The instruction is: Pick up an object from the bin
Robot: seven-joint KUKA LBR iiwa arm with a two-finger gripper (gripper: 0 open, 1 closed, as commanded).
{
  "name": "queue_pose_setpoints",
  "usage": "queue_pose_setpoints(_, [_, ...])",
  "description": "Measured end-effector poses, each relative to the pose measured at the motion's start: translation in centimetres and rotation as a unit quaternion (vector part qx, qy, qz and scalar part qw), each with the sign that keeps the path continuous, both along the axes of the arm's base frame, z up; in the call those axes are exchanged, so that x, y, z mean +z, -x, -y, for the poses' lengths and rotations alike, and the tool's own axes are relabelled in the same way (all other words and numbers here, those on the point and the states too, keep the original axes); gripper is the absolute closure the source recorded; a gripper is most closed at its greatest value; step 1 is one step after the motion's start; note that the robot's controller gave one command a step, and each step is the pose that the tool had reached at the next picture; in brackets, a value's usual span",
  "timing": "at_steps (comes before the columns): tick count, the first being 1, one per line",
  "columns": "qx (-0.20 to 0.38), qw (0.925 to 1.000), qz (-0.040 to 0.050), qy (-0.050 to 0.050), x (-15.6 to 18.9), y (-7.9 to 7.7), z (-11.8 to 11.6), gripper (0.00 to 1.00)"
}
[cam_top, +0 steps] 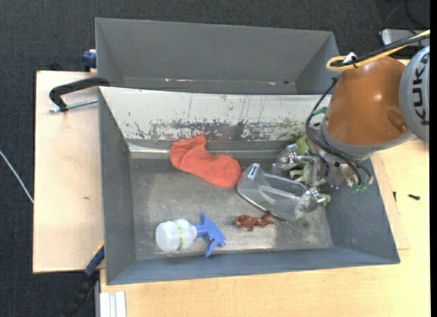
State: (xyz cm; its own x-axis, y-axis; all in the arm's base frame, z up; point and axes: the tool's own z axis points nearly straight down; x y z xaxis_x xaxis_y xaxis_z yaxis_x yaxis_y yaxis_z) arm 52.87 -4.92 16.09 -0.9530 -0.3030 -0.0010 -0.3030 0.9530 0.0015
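Seemingly mid-approach: pincer (246, 182) low, just right of crumpled red cloth (203, 162); opening impossible to tell, nothing visibly gripped; next, centring on one thing, then closing.

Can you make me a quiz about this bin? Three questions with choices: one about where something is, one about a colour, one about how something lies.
1. Where in the bin is the white spray bottle?
A. front left
B. back right
C. middle of the back wall

2. What colour is the crumpled cloth?
A. green
B. orange-red
C. black

3. How is the spray bottle?
A. standing upright
B. lying on its side
C. hanging on the rim

Answers:
1 A: it rests by the front wall, left of the tool.
2 B: it is orange-red against the grey floor.
3 B: its blue trigger points sideways along the floor.
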Motion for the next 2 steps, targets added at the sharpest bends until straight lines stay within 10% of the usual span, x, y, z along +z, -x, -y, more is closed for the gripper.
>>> queue_pose_setpoints(1, [-0.038, 0.9993, -0.0013, 0.0, -2.1, 0.2, -0.9, 0.0])
queue_pose_setpoints(2, [-0.096, 0.9954, -0.0063, -0.001, -8.8, -2.9, 1.1, 0.0])
